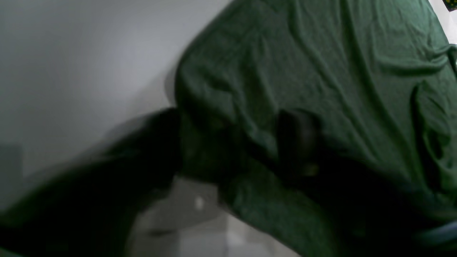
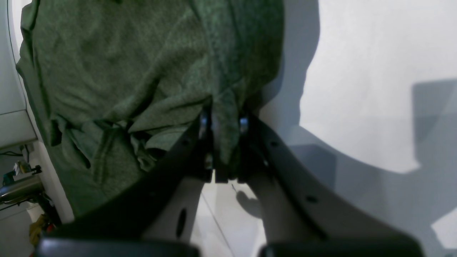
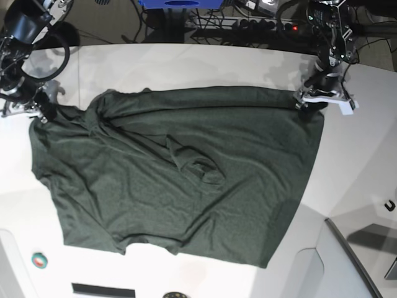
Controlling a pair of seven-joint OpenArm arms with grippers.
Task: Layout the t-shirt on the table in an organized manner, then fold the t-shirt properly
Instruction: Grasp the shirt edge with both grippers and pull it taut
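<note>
The dark green t-shirt (image 3: 180, 174) lies spread across the white table (image 3: 186, 62), wrinkled, with a bunched fold near its middle. My right gripper (image 3: 43, 112) is at the shirt's far left corner. In the right wrist view it (image 2: 223, 142) is shut on a fold of the green fabric (image 2: 125, 71). My left gripper (image 3: 308, 102) is at the shirt's far right corner. In the blurred left wrist view its dark fingers (image 1: 296, 142) press into the cloth (image 1: 321, 53) at the shirt's edge.
A grey angled panel (image 3: 353, 261) stands at the near right corner. A small round green and red object (image 3: 40, 259) lies near the front left. A small black hook (image 3: 389, 205) lies at the right. Cables and a power strip (image 3: 248, 25) run behind the table.
</note>
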